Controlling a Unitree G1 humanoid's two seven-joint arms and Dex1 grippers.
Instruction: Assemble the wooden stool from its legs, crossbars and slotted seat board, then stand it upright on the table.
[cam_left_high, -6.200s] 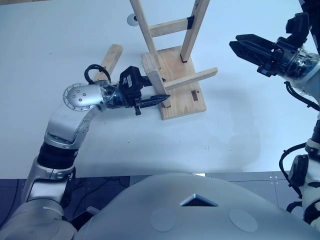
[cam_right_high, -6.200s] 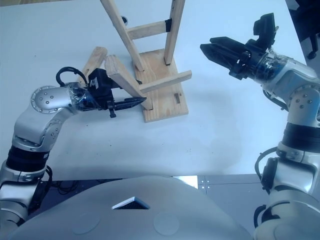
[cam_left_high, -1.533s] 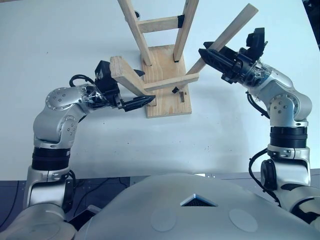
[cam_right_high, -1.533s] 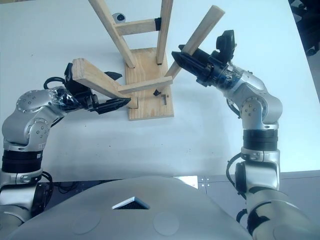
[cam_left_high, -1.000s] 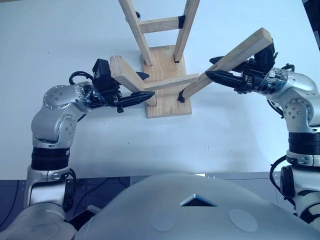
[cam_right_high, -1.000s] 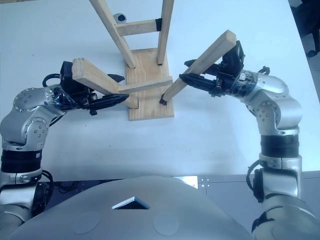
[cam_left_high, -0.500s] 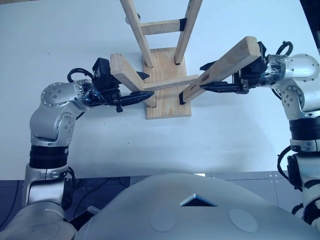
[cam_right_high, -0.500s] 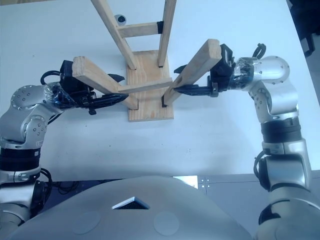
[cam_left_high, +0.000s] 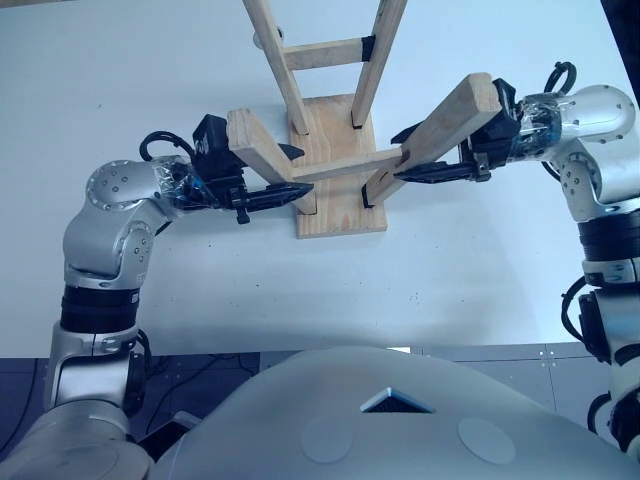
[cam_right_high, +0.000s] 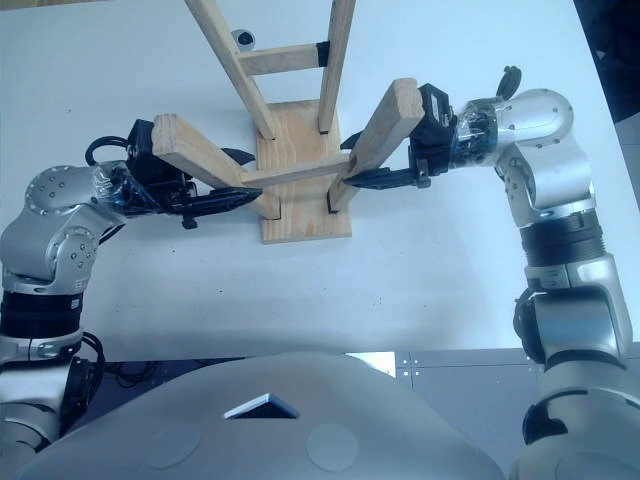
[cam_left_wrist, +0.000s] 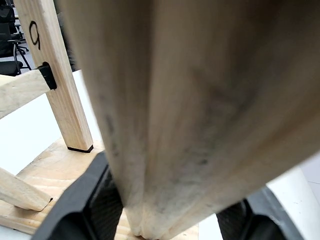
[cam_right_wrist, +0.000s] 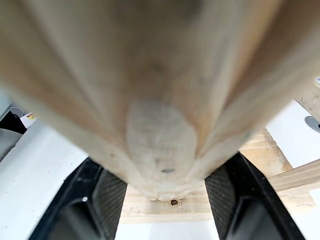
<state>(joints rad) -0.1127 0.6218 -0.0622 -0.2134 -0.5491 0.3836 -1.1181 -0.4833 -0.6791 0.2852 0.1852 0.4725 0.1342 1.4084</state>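
Now, L gripper grips left leg, R gripper right leg, rear leg pen-marked

Pale wood seat board lies flat on the table. Two far legs stand in it, joined by a crossbar. Left near leg and right near leg lean outward, with a second crossbar between them.
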